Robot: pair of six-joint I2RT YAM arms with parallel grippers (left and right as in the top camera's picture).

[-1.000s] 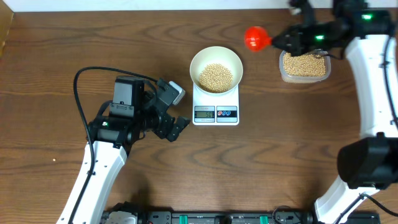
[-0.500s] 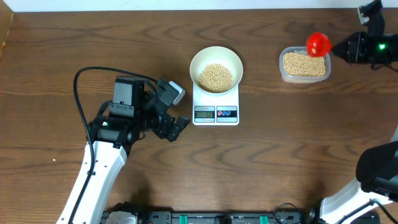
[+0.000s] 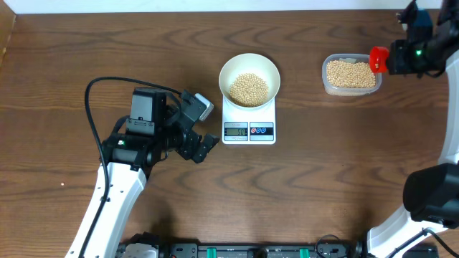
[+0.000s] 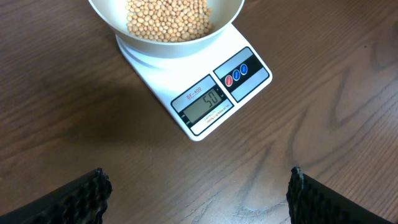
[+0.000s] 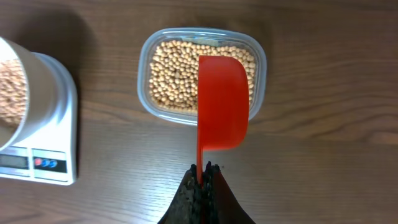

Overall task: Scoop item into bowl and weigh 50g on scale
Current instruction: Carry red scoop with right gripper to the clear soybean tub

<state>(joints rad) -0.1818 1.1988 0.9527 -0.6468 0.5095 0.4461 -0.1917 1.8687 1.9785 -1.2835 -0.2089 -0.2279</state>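
The white bowl [image 3: 249, 79] holds tan beans [image 3: 248, 88] and stands on the white scale [image 3: 249, 129]. In the left wrist view the scale's display [image 4: 205, 104] reads 50 below the bowl [image 4: 227, 15]. My right gripper [image 3: 396, 60] is shut on the handle of the red scoop [image 3: 378, 60], at the right edge of the clear tub [image 3: 351, 74]. In the right wrist view the right gripper [image 5: 203, 169] holds the scoop [image 5: 222, 102] turned on its side, partly over the tub [image 5: 201, 74] of beans. My left gripper [image 3: 203, 147] is open and empty, left of the scale.
The clear tub holds more beans [image 3: 350, 73] at the back right. The scale and the bowl [image 5: 15, 102] show at the left edge of the right wrist view. A black cable [image 3: 97, 107] loops near the left arm. The tabletop is dark wood.
My right gripper carried the red scoop from left of the tub, over it, to its right edge, and the scoop turned on its side. The left arm has not moved.
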